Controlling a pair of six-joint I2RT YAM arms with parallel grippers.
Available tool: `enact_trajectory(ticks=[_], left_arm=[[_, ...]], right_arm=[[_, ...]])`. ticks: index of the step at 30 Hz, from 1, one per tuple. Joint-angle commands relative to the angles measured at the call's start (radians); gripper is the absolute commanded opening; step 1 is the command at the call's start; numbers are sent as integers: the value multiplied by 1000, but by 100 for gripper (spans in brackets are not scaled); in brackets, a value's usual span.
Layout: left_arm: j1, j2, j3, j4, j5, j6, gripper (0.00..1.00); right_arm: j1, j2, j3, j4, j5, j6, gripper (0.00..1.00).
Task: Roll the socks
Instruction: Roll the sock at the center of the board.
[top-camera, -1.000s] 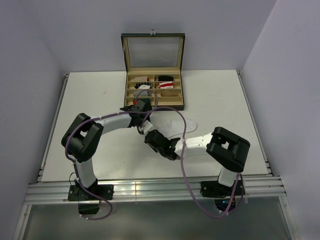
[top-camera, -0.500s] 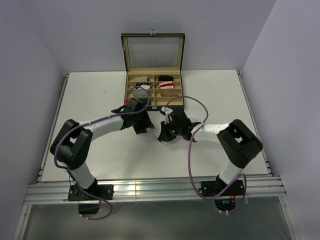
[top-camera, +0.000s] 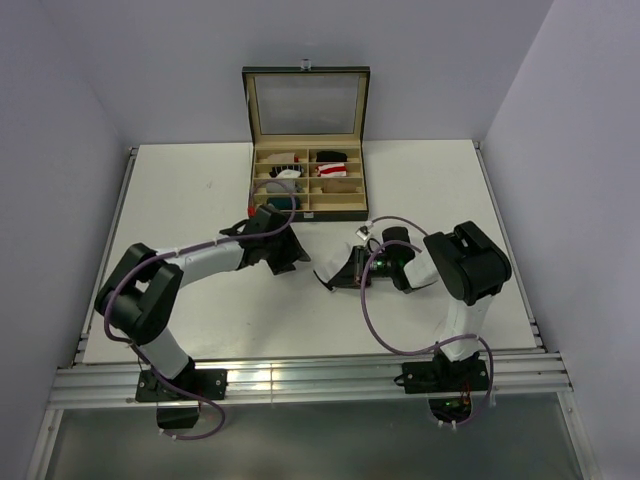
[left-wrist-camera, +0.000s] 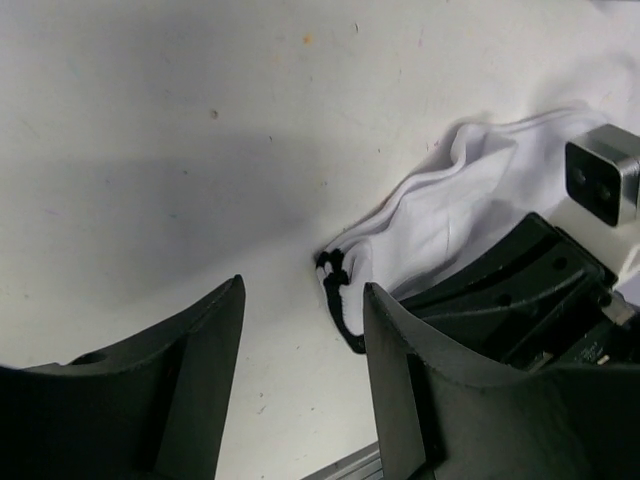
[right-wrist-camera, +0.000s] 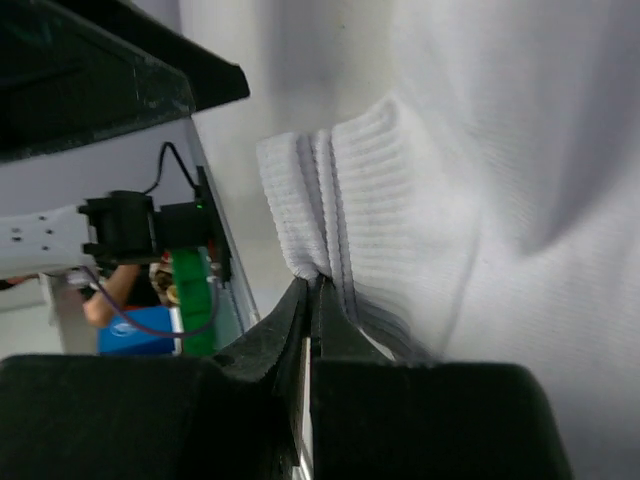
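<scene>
A white sock with dark cuff stripes lies bunched on the table, between the two grippers. My right gripper is shut on it. The right wrist view shows the jaws pinched on a ribbed fold of the white sock. My left gripper stands open just left of the sock, with nothing in it. In the left wrist view its fingers straddle bare table, and the sock's dark-edged cuff lies just ahead of them. A red-and-white sock and a tan sock sit in box compartments.
An open compartment box with a raised glass lid stands at the back centre, holding small rolled bundles. The right arm's cable loops over the table in front. The table's front rail runs along the near edge.
My left gripper let go of the sock, opened and rose a little. The right arm swung out to the right with the sock, bunching it up.
</scene>
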Motion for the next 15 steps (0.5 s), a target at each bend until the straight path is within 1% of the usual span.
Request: enact_trajectory(ticks=[1, 5, 9, 15], left_arm=[[-28, -23, -12, 64, 32, -26, 56], [-54, 1, -3, 89, 46, -34, 55], [-82, 53, 30, 69, 46, -17, 53], [-86, 119, 69, 51, 40, 3, 49]], right_arm=[[-33, 57, -51, 151, -16, 142, 0], [-52, 73, -59, 141, 7, 156, 0], [-59, 68, -56, 93, 22, 136, 0], [-59, 73, -52, 76, 28, 130, 0]])
